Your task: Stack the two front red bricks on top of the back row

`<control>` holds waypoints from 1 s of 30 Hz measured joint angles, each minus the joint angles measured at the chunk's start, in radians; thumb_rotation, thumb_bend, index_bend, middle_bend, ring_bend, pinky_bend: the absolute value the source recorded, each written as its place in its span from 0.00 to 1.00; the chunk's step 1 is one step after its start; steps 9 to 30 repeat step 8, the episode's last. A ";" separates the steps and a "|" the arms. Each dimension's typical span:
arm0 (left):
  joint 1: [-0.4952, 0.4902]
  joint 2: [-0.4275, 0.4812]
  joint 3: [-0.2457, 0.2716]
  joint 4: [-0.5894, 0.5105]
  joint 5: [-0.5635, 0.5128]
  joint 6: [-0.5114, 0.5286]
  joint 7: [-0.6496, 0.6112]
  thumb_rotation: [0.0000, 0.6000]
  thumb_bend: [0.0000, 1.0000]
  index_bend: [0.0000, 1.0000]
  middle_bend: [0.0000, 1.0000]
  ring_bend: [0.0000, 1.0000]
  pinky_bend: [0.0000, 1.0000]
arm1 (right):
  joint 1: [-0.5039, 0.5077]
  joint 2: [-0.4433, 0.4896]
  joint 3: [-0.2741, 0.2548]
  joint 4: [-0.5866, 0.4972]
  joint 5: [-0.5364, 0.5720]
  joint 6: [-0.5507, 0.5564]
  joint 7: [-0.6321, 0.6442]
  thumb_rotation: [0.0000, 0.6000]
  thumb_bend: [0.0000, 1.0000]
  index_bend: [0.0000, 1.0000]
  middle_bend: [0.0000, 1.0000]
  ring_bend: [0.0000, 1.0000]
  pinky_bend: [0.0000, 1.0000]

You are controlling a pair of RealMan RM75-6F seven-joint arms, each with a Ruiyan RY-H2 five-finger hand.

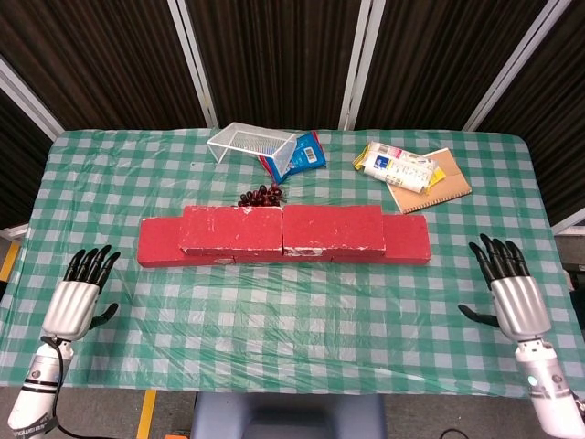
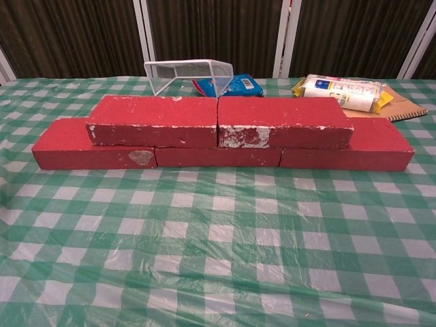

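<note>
The 2 upper red bricks (image 1: 281, 230) lie end to end on top of the lower row of bricks (image 2: 218, 154), their meeting ends touching near the middle; the lower row sticks out past them at both ends; all of it sits on the table (image 1: 292, 311) under a green checked cloth. The left robot hand (image 1: 79, 294) hovers near the table's left front edge, fingers spread and straight, holding nothing; the right robot hand (image 1: 508, 288) hovers near the right front edge, fingers likewise apart and empty; both are well apart from the bricks, and neither shows in the chest view. Behind the bricks lies a bunch of dark grapes (image 1: 262, 195), just beside the back of the stack; further back a white wire basket (image 1: 252, 143) lies tipped on its side, touching a blue packet (image 1: 297, 155); to the right a yellow and white packet (image 1: 395, 165) rests on a brown notebook (image 1: 436, 183).
</note>
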 measured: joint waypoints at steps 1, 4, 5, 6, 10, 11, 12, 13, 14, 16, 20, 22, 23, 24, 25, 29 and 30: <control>0.003 0.004 0.002 -0.007 0.006 0.003 -0.003 1.00 0.26 0.00 0.00 0.00 0.03 | -0.021 -0.002 -0.006 -0.010 -0.021 0.029 -0.018 1.00 0.07 0.00 0.00 0.00 0.00; 0.008 0.012 0.005 -0.020 0.014 0.013 -0.002 1.00 0.26 0.00 0.00 0.00 0.03 | -0.037 0.002 -0.013 -0.026 -0.045 0.035 -0.021 1.00 0.07 0.00 0.00 0.00 0.00; 0.010 0.013 0.006 -0.023 0.018 0.017 -0.001 1.00 0.26 0.00 0.00 0.00 0.03 | -0.038 0.004 -0.014 -0.030 -0.043 0.023 -0.019 1.00 0.07 0.00 0.00 0.00 0.00; 0.012 0.014 0.006 -0.026 0.019 0.019 0.000 1.00 0.26 0.00 0.00 0.00 0.03 | -0.039 0.006 -0.015 -0.035 -0.041 0.009 -0.017 1.00 0.07 0.00 0.00 0.00 0.00; 0.014 0.016 0.006 -0.028 0.020 0.021 0.003 1.00 0.26 0.00 0.00 0.00 0.03 | -0.041 0.012 -0.014 -0.048 -0.036 -0.025 -0.014 1.00 0.07 0.00 0.00 0.00 0.00; 0.014 0.016 0.006 -0.028 0.020 0.021 0.003 1.00 0.26 0.00 0.00 0.00 0.03 | -0.041 0.012 -0.014 -0.048 -0.036 -0.025 -0.014 1.00 0.07 0.00 0.00 0.00 0.00; 0.014 0.016 0.006 -0.028 0.020 0.021 0.003 1.00 0.26 0.00 0.00 0.00 0.03 | -0.041 0.012 -0.014 -0.048 -0.036 -0.025 -0.014 1.00 0.07 0.00 0.00 0.00 0.00; 0.014 0.016 0.006 -0.028 0.020 0.021 0.003 1.00 0.26 0.00 0.00 0.00 0.03 | -0.041 0.012 -0.014 -0.048 -0.036 -0.025 -0.014 1.00 0.07 0.00 0.00 0.00 0.00; 0.014 0.016 0.006 -0.028 0.020 0.021 0.003 1.00 0.26 0.00 0.00 0.00 0.03 | -0.041 0.012 -0.014 -0.048 -0.036 -0.025 -0.014 1.00 0.07 0.00 0.00 0.00 0.00; 0.014 0.016 0.006 -0.028 0.020 0.021 0.003 1.00 0.26 0.00 0.00 0.00 0.03 | -0.041 0.012 -0.014 -0.048 -0.036 -0.025 -0.014 1.00 0.07 0.00 0.00 0.00 0.00; 0.014 0.016 0.006 -0.028 0.020 0.021 0.003 1.00 0.26 0.00 0.00 0.00 0.03 | -0.041 0.012 -0.014 -0.048 -0.036 -0.025 -0.014 1.00 0.07 0.00 0.00 0.00 0.00; 0.014 0.016 0.006 -0.028 0.020 0.021 0.003 1.00 0.26 0.00 0.00 0.00 0.03 | -0.041 0.012 -0.014 -0.048 -0.036 -0.025 -0.014 1.00 0.07 0.00 0.00 0.00 0.00; 0.014 0.016 0.006 -0.028 0.020 0.021 0.003 1.00 0.26 0.00 0.00 0.00 0.03 | -0.041 0.012 -0.014 -0.048 -0.036 -0.025 -0.014 1.00 0.07 0.00 0.00 0.00 0.00; 0.014 0.016 0.006 -0.028 0.020 0.021 0.003 1.00 0.26 0.00 0.00 0.00 0.03 | -0.041 0.012 -0.014 -0.048 -0.036 -0.025 -0.014 1.00 0.07 0.00 0.00 0.00 0.00; 0.014 0.016 0.006 -0.028 0.020 0.021 0.003 1.00 0.26 0.00 0.00 0.00 0.03 | -0.041 0.012 -0.014 -0.048 -0.036 -0.025 -0.014 1.00 0.07 0.00 0.00 0.00 0.00; 0.014 0.016 0.006 -0.028 0.020 0.021 0.003 1.00 0.26 0.00 0.00 0.00 0.03 | -0.041 0.012 -0.014 -0.048 -0.036 -0.025 -0.014 1.00 0.07 0.00 0.00 0.00 0.00; 0.014 0.016 0.006 -0.028 0.020 0.021 0.003 1.00 0.26 0.00 0.00 0.00 0.03 | -0.041 0.012 -0.014 -0.048 -0.036 -0.025 -0.014 1.00 0.07 0.00 0.00 0.00 0.00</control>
